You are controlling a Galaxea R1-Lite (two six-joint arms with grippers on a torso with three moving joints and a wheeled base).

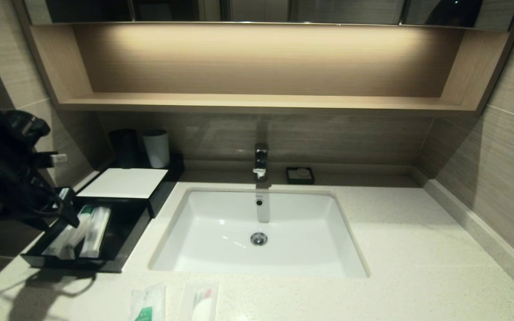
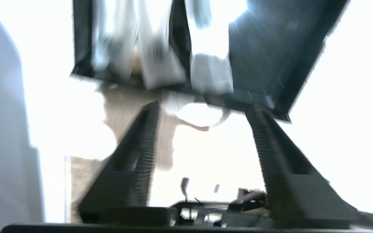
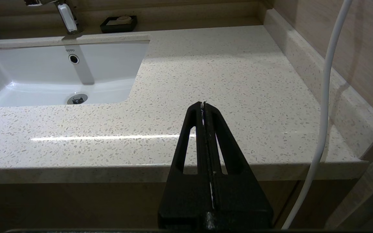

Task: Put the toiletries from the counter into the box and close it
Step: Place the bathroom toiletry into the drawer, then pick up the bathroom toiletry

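The black box (image 1: 161, 189) with its white top panel (image 1: 123, 183) stands at the left of the counter (image 1: 417, 249). Its drawer (image 1: 123, 240) is pulled out toward the front. Three long packets (image 1: 89, 229) lie in it; they also show in the left wrist view (image 2: 147, 51). My left gripper (image 1: 70, 216) hangs over the drawer's left side, open and empty (image 2: 202, 108). A green-marked sachet (image 1: 147, 305) and a packet with a white round piece (image 1: 201, 305) lie on the counter's front edge. My right gripper (image 3: 202, 103) is shut and empty at the counter's front right.
The white sink (image 1: 221, 223) with its faucet (image 1: 260, 160) sits mid-counter. A black cup (image 1: 125, 147) and a white cup (image 1: 156, 147) stand behind the box. A small black soap dish (image 1: 300, 175) is at the back wall. A wooden shelf (image 1: 257, 102) hangs above.
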